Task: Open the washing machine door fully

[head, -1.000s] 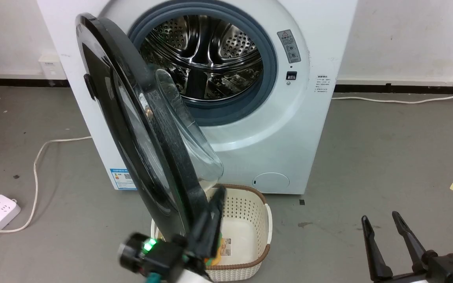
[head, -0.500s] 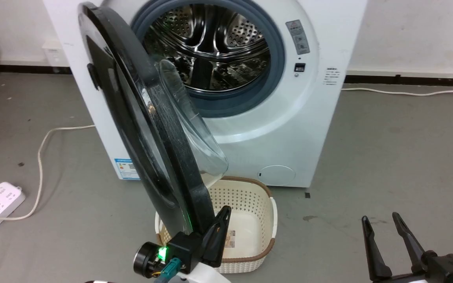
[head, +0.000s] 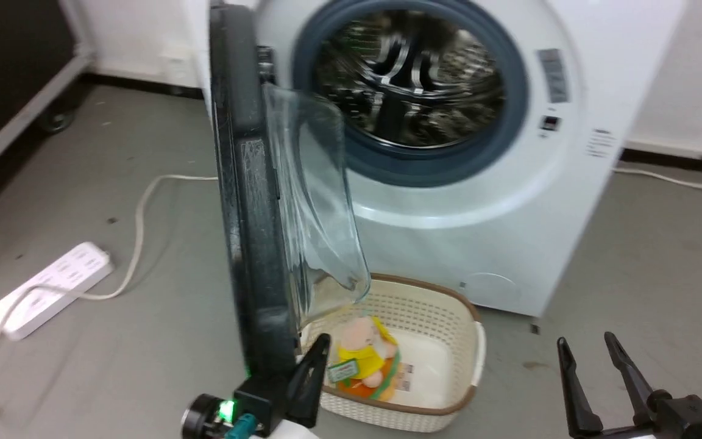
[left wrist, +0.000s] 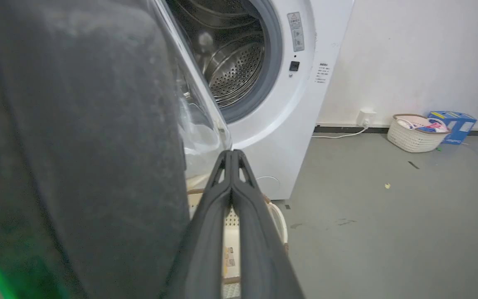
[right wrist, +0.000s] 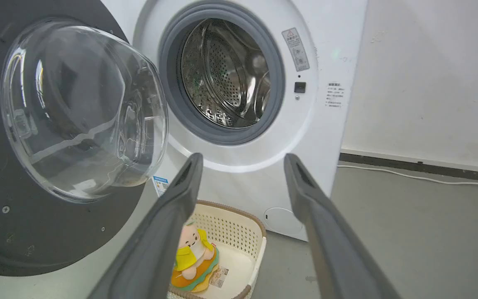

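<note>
Closed to a single blade, the left pincer (left wrist: 231,154) is shown with its two dark fingers pressed together and nothing held between them. It is placed low at the near rim of the washing machine door (head: 247,213), on the inner side where the clear glass bowl bulges. Whether the fingers actually touch the rim cannot be told. The right pincer (head: 585,341) is held well apart to the right, its fingers spread wide around nothing.

The door is swung out from the white washing machine (head: 509,213), hinged at the left and seen almost edge-on from the head view — roughly square to the machine's front. The grey-ringed drum mouth (head: 409,91) is left uncovered behind it. Below the door's near edge a cream basket (head: 470,341) is set on the floor, with a soft toy (head: 360,344) lying in it. A white power strip (head: 52,283) is laid further left.

The step in hand is judged to be the pushing of the door wider, and the task is judged partly done — further swing seems possible. For the next move, the closed fingers would need to be pressed against the inner face and carried leftward along the door's arc, clear of the glass and the basket.
</note>
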Available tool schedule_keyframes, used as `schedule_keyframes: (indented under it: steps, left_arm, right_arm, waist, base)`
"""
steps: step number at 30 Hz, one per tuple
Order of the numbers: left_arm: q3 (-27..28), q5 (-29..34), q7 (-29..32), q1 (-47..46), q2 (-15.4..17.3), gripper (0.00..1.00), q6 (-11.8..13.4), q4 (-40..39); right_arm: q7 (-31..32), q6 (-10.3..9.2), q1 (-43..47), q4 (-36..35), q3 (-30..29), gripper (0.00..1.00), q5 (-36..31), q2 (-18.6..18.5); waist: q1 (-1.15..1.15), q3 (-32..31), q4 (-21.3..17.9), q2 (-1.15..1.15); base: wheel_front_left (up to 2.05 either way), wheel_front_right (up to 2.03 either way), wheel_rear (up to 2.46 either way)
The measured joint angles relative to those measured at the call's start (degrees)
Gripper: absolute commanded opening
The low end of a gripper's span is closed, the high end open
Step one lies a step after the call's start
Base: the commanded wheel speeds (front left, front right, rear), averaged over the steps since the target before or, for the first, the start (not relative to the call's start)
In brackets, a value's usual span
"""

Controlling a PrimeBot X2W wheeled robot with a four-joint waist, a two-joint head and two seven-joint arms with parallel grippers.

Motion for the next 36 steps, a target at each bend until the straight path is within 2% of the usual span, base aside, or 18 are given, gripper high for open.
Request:
schedule_keyframes:
  steps: [10, 16, 27, 36]
  left_arm:
    - [2.3, -0.9, -0.1, -0.2, 1.1, 0.0, 1.1, -0.5]
    - [5.7, -1.4, 0.2, -3.1, 4.0, 0.0, 2.3, -0.5]
    - [15.5, -6.0, 1.0, -10.6, 10.3, 0.0, 3.9, 3.4]
    - [22.1, -9.6, 0.5, -18.9, 16.2, 0.0, 2.1, 12.8]
  right_arm:
    - [0.0, 0.0, 0.0, 0.7, 2.1, 1.0, -0.3, 0.0]
    - [0.0, 0.0, -0.8, 0.6, 3.4, 1.0, -2.2, 0.0]
    - [0.0, 0.0, -4.3, 0.3, 4.2, 1.0, -3.1, -3.6]
    - [0.0, 0.0, -6.5, -0.3, 4.1, 1.0, -3.2, -7.4]
  waist:
    - [0.0, -0.2, 10.3, 0.0]
    - [-0.01, 1.5, 14.6, 0.0]
    - [0.01, 10.7, 15.5, 0.0]
    - [0.01, 15.8, 13.9, 0.0]
  base:
    - [0.0, 0.0, 0.0]
    - [0.0, 0.0, 0.0]
    - [0.0, 0.0, 0.0]
    - [0.0, 0.0, 0.0]
